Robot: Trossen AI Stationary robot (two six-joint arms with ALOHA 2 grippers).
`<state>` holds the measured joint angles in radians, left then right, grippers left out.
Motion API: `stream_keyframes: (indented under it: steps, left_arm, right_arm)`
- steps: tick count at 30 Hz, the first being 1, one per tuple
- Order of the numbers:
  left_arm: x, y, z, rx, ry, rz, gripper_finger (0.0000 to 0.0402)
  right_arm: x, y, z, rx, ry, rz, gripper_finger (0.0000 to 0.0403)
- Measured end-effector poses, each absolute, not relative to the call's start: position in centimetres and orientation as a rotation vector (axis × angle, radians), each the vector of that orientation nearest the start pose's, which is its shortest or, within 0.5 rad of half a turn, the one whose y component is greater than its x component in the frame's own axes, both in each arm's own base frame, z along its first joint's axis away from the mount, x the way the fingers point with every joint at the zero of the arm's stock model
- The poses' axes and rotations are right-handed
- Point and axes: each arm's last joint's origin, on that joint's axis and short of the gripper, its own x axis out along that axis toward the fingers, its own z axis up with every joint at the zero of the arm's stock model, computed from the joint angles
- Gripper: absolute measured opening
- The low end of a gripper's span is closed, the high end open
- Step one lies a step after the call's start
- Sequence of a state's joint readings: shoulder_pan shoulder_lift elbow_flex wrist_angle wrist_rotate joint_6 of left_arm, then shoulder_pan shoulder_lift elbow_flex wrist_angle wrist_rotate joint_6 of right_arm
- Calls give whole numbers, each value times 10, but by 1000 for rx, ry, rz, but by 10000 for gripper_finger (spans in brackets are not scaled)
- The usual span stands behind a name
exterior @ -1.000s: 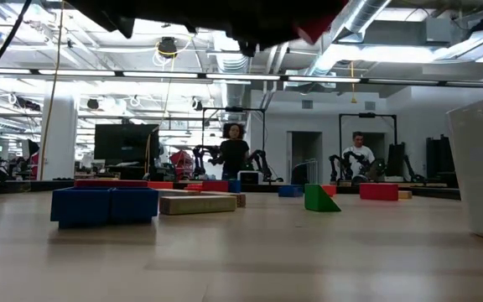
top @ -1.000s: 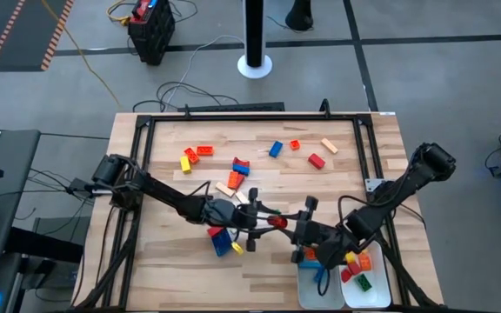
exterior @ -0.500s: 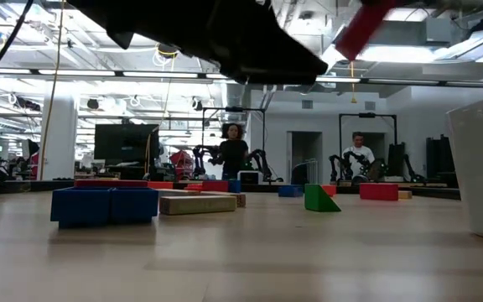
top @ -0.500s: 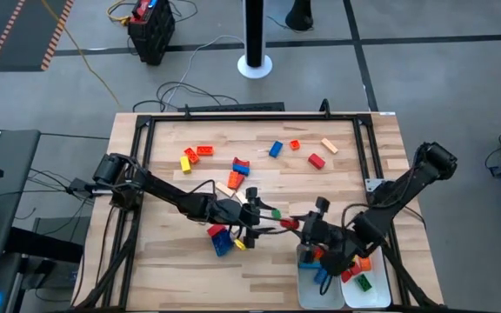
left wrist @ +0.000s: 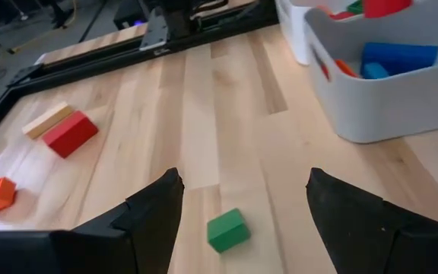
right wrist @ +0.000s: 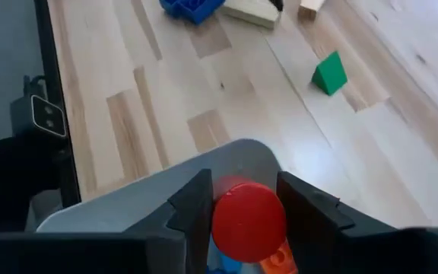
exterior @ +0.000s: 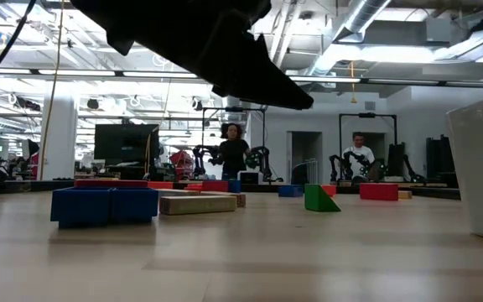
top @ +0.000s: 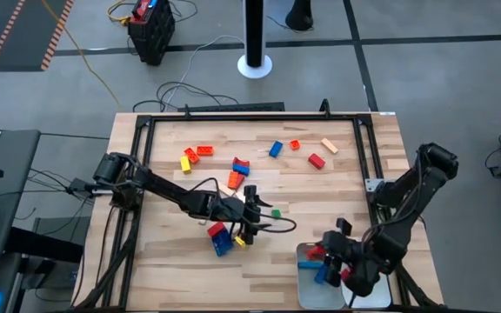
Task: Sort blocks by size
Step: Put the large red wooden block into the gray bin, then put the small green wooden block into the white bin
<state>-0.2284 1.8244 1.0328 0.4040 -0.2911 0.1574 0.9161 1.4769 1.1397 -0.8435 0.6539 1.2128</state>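
Note:
Small coloured blocks lie scattered on the wooden table, among them a green one (top: 276, 212) (left wrist: 228, 230), a blue one (top: 220, 239) and a red one (top: 317, 161). My left gripper (top: 257, 213) (left wrist: 242, 221) stands open at mid-table. The green block lies on the wood just ahead of its fingers, apart from them. My right gripper (top: 324, 252) (right wrist: 248, 221) hangs over the left white tray (top: 303, 280), shut on a red block (right wrist: 248, 222). Blue and orange blocks lie in that tray. My right gripper pinches the red block between its two fingers (right wrist: 304, 209), which lie on two opposite sides of it. A rounded red face (right wrist: 248, 217) is turned toward the wrist camera. The fingers slant downward. The block is lifted clear, above the tray's rim (right wrist: 226, 161).
A second white tray (top: 374, 296) stands to the right of the first, mostly under the right arm. A black frame (top: 233, 111) runs round the table's far and side edges. In the low view a blue block (exterior: 105, 204), a tan one (exterior: 198, 203) and a green wedge (exterior: 319, 199) lie on the wood.
My right gripper has carried the red block from mid-table, beside the left gripper, toward the near right edge, and now holds it over the left tray; its wrist has rolled on the way. The green block, hidden under the grippers before, now shows on the wood.

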Motion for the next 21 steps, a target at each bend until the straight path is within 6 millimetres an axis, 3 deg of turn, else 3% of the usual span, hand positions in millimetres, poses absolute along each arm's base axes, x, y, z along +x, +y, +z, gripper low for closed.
stream_keyframes:
  steps: [8,21]
  left_arm:
    - [380,-80,188,255,409,27,267]
    - [382,-78,176,67,449,80,281]
  right_arm:
    - [185,213,258,352,792,-294,179]
    - [200,196,256,351,854,-337,193]
